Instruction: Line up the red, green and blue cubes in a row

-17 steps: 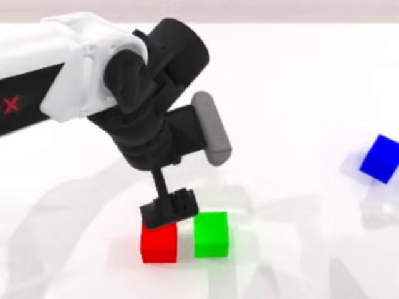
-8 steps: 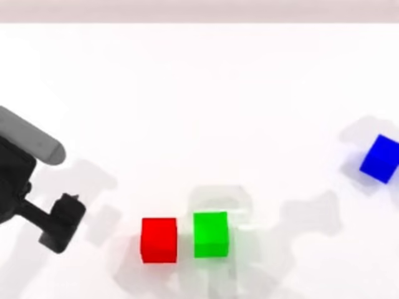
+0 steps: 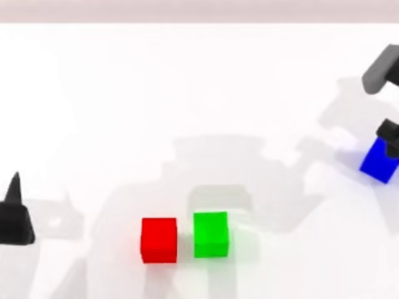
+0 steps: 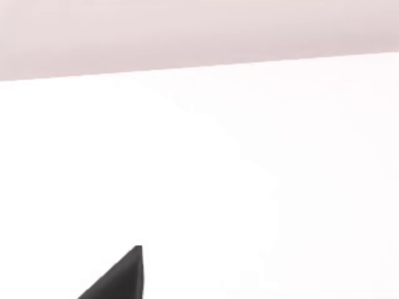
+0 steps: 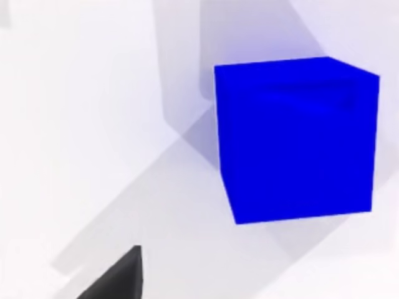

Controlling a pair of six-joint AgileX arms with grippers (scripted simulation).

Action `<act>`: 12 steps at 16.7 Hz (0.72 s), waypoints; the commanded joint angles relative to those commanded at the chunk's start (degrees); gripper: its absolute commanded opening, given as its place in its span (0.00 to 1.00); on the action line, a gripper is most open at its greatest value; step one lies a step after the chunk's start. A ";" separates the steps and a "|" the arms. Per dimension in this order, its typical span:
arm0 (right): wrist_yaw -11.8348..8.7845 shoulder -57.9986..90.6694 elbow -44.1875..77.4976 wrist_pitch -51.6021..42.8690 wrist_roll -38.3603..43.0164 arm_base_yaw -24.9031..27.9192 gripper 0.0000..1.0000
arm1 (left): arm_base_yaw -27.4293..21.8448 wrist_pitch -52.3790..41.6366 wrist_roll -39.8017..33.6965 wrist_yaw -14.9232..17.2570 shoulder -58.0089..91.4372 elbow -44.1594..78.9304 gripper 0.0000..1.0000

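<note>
Since half a second ago the left gripper (image 3: 14, 215) has pulled back to the table's left edge, only a dark tip of it showing in the top view, and the right gripper (image 3: 389, 138) has come in at the right edge where none was visible before. Nearest the camera, the red cube (image 3: 159, 240) and the green cube (image 3: 211, 234) sit side by side on the white table (image 3: 199, 93), a narrow gap between them, unmoved; both lie well to the right of the left gripper and far to the left of the right one. Whether the left gripper's fingers are spread or pressed together cannot be told; its wrist view gives just one dark fingertip (image 4: 121, 277) over bare table. Farther back, at the right edge, the blue cube (image 3: 377, 162) rests turned at an angle, directly under and partly covered by the right gripper. Finger spacing there cannot be told either. The right wrist view shows the blue cube (image 5: 296, 140) close ahead, not gripped.
</note>
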 joint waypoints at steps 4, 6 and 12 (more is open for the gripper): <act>-0.15 7.81 6.98 -4.28 -3.40 0.35 1.00 | 3.18 6.91 -3.47 0.31 -8.48 -4.75 1.00; -0.16 8.29 7.52 -4.57 -3.64 0.37 1.00 | 3.40 7.45 -3.73 0.33 -9.07 -5.02 1.00; -0.15 8.47 6.54 -3.47 -3.66 0.20 1.00 | 3.40 7.45 -3.73 0.33 -9.07 -5.02 1.00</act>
